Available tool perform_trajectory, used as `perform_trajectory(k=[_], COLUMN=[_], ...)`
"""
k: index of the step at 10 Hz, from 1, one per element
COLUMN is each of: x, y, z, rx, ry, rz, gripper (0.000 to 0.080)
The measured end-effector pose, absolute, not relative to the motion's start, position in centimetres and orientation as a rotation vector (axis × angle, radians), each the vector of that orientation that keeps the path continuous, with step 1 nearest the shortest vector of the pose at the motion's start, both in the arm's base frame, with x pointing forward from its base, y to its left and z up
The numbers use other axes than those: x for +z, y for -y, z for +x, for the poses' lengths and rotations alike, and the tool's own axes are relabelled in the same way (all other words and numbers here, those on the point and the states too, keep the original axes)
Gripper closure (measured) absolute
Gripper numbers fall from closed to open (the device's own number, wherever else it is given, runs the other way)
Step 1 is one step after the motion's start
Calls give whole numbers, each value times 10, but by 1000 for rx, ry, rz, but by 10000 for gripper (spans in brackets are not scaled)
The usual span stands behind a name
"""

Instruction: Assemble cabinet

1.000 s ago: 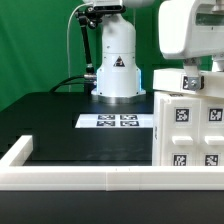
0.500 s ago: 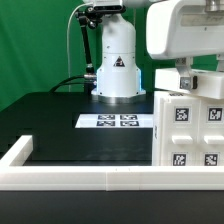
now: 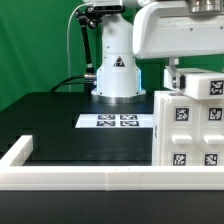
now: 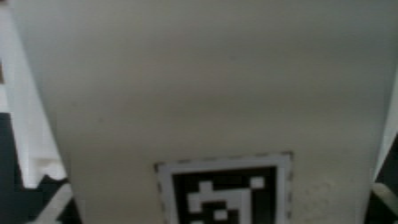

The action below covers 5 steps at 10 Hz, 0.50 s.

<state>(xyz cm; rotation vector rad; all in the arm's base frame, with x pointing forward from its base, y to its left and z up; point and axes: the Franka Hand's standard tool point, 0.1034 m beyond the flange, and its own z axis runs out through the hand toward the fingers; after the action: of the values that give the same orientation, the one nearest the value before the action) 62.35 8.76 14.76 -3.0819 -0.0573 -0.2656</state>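
1. End effector [image 3: 172, 72] hangs under the big white arm housing, above the cabinet; its fingers grip a white tagged block.
2. Directly below it stands the cabinet [image 3: 188, 130], a tall white box with square tags, on the black counter [image 3: 60, 120].
3. Beside the cabinet lies the marker board [image 3: 115, 121].
4. Wrist view: the held white tagged block fills the picture.
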Motion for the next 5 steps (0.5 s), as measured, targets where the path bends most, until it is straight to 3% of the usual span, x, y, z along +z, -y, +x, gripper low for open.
perform_trajectory(k=[5], x=[148], y=[-82], z=[625], rx=[-312], ry=[-475], rz=[-3008], gripper=[233])
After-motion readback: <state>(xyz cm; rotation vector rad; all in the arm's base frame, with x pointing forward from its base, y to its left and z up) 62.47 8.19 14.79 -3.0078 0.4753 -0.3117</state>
